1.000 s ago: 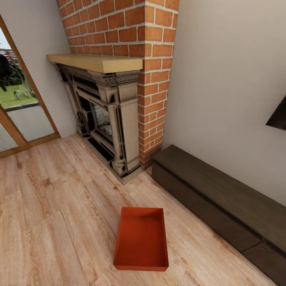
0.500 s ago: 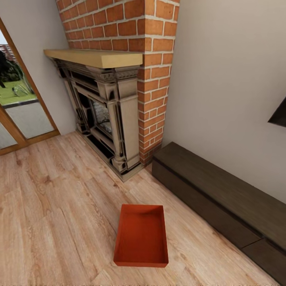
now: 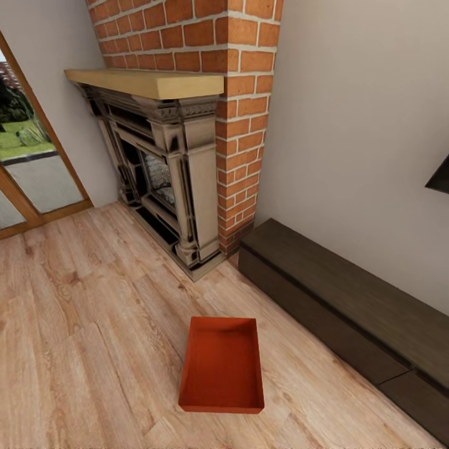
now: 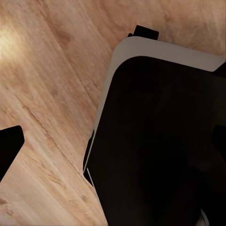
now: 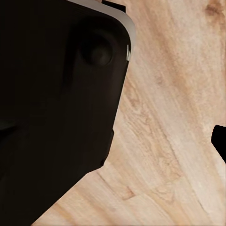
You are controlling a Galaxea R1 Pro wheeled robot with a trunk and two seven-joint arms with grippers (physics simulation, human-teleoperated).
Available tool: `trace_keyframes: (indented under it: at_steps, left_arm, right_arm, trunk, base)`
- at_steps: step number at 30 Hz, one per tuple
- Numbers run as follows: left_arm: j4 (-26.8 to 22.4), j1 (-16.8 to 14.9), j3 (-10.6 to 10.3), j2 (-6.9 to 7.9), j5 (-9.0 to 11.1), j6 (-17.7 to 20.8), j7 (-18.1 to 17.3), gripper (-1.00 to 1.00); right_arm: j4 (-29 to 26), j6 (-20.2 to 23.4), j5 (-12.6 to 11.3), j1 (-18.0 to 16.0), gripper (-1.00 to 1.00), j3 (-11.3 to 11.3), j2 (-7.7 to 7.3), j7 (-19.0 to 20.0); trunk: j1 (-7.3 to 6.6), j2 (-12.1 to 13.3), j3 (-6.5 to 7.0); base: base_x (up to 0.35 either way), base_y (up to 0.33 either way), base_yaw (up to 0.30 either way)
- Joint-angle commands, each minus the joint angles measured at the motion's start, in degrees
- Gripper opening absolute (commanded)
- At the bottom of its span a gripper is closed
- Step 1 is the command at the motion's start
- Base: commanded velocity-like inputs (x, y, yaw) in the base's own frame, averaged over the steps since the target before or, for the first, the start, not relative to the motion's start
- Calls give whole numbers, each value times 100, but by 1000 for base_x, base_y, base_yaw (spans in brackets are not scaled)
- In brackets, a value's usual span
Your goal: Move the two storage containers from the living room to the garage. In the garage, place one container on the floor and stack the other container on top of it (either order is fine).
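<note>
One bin (image 3: 222, 365) in sight, so the second container has to be found elsewhere. Largest first: plank floor (image 3: 81, 337), light wood w/ strong grain and knots, smooth-looking; pale plain wall (image 3: 355, 125); red-brick chimney (image 3: 206, 37) w/ pale mortar lines; beige carved fireplace surround (image 3: 168, 181) under a flat blond-wood mantel (image 3: 146, 82); long low dark-brown bench (image 3: 349, 305), matte, boxy; wood-framed glass door (image 3: 31, 181) w/ lawn outside. The bin sits on the planks in the living room, in front of the fireplace and near the bench, apart from both: orange-red, rectangular, lidless, thin plain walls, empty, prob. light plastic. Wrist views give dark robot body (image 4: 160, 141) w/ a pale rounded edge over the same planks; a dark tip at the frame edge of each may be a finger, too little to judge, so whether either gripper's jaws are released or clenched I can't tell. Risks, as I judge them: thin walls could flex or slip out of a pinch on one rim, tilting the bin; a two-arm lift needs both sides caught evenly, else it twists. Smooth planks mean a nudge from a finger or the base could skate the bin toward the bench or hearth, where reach gets awkward. Rolling too close could also hide it under the head cam's lower edge.
</note>
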Motion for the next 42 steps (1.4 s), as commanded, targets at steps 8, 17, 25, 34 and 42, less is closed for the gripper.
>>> trace_keyframes:
  at_steps: [8, 17, 25, 34, 42]
  left_arm:
    - [-1, -1, -49, 0, 47, -11, 15, 100]
    - [-1, -1, -49, 0, 47, -11, 15, 100]
    - [-1, -1, -49, 0, 47, -11, 15, 100]
    - [-1, -1, -49, 0, 47, -11, 15, 100]
    - [1, -1, -49, 0, 47, -11, 15, 100]
  right_arm:
    - [16, -30, -25, -6, 100, 44, 4, -15]
    - [16, -30, -25, -6, 100, 44, 5, -16]
    - [16, -30, -25, -6, 100, 43, 5, -17]
    - [16, -34, -16, -6, 100, 44, 3, -17]
    - [16, -38, -7, -6, 100, 52, 5, -17]
  trunk:
    - [0, -3, -78]
    - [0, -3, -160]
    - [0, -3, -232]
    - [0, -3, -315]
    - [0, -3, -387]
  base:
    - [0, 0, 0]
    - [0, 0, 0]
    - [0, 0, 0]
    - [0, 0, 0]
    - [0, 0, 0]
